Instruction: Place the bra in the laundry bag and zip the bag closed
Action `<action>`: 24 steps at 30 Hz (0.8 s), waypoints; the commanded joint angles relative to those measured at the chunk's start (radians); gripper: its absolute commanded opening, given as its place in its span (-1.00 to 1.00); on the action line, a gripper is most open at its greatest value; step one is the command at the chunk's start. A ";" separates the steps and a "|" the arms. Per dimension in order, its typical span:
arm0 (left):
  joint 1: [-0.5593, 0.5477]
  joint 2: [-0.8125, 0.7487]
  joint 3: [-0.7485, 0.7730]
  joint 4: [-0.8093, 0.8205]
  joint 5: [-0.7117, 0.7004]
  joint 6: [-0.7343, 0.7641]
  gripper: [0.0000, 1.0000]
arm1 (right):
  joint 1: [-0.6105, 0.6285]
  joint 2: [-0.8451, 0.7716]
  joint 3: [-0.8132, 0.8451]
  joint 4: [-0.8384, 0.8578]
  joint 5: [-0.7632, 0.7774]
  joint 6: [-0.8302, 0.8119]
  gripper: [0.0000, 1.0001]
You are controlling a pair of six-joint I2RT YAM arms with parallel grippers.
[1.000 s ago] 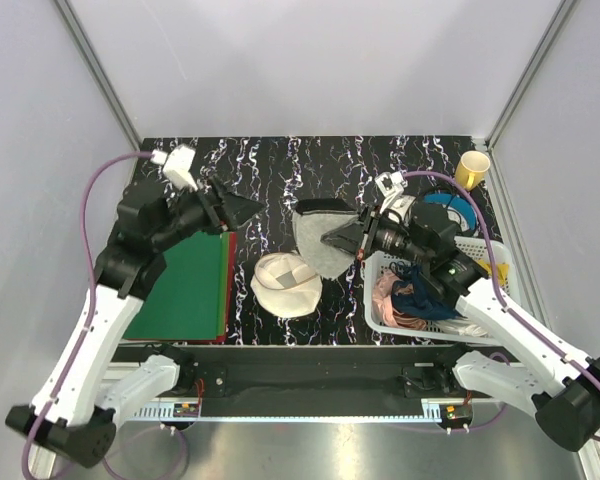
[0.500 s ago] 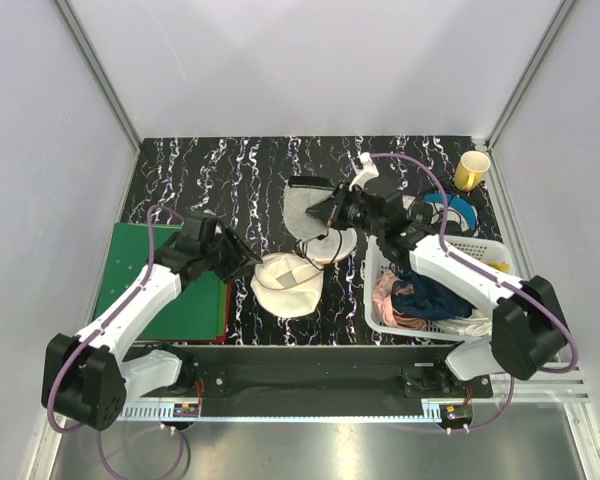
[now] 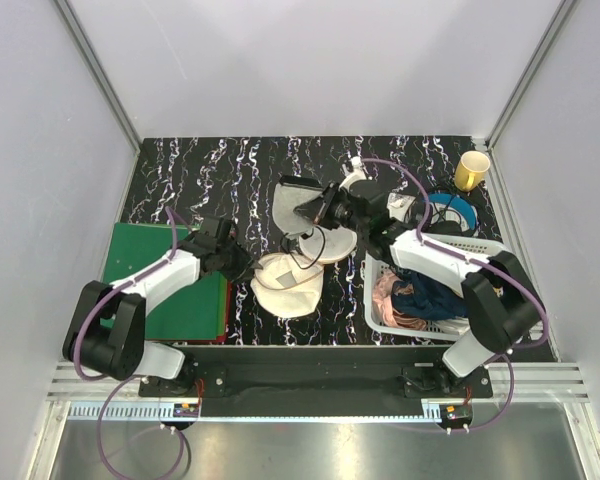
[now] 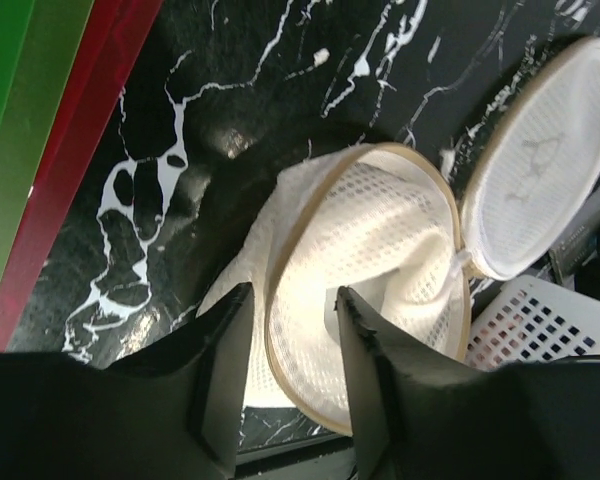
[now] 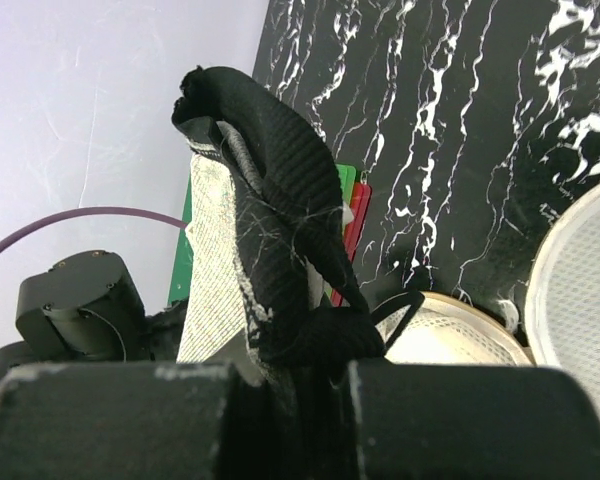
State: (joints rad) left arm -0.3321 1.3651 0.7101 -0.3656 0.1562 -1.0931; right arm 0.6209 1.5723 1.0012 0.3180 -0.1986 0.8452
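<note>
Now laundry bag [image 4: 380,230] rim straddled, unpinched, by lowered L jaws; bra [image 5: 270,180], clenched in R jaws, brought nearer for loading.

a black bench [image 3: 230,165] veined with white marbling. plain pale grey panels close it in: a back wall [image 3: 310,60] beyond its far edge, a left wall [image 3: 40,150] and a right wall [image 3: 580,140] along its sides. slim aluminium posts [image 3: 100,70] rise from its two far corners. a black rail [image 3: 310,375] runs along its near edge, and nearer than that lies what looks like brushed metal sheet [image 3: 310,450]. the light is soft and even.
</note>
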 commanded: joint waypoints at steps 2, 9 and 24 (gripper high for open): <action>0.001 0.045 0.006 0.093 -0.030 -0.002 -0.29 | 0.022 0.058 0.030 0.121 0.028 0.077 -1.00; 0.001 0.095 0.025 0.116 -0.015 0.035 -0.69 | 0.030 0.110 0.048 0.147 0.047 0.144 -1.00; -0.010 -0.047 0.042 0.146 0.102 0.237 -1.00 | 0.161 0.218 -0.039 0.280 0.149 0.181 -1.00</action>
State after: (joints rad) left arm -0.3386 1.3525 0.7139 -0.2703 0.2054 -0.9081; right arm 0.7429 1.8156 1.0100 0.4892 -0.0994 1.0191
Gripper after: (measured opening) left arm 0.012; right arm 0.092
